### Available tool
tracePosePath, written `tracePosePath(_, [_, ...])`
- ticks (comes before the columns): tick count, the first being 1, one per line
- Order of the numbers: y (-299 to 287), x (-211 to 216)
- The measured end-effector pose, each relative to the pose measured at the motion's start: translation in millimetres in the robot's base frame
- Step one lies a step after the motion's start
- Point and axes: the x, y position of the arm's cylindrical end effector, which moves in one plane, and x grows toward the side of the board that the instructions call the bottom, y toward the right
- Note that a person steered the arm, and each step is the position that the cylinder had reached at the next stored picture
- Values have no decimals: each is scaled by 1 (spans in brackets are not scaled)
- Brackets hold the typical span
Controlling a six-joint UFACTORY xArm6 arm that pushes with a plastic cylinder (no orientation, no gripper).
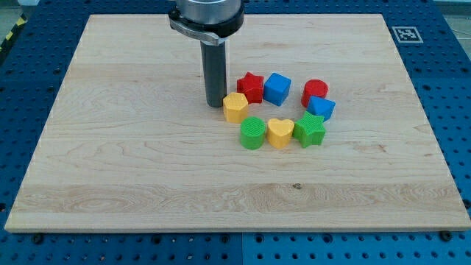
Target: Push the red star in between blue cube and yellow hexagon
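In the camera view, we see my tip (215,105) resting on the wooden board (110,147), just left of the red star (250,87) and touching or nearly touching the yellow hexagon (235,107). There are no jaws to release or clench; the rod only pushes. The star already sits between the hexagon and the blue cube (277,88), so we judge the task almost done. A green cylinder (252,133), yellow heart (280,132), green star (310,129), another blue block (321,107) and a red cylinder (315,91) crowd the view's right, limiting further pushing.
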Motion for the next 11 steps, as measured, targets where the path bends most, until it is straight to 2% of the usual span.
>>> tracePosePath(1, [0,12])
tracePosePath(7, [28,11])
tracePosePath(11, [8,21])
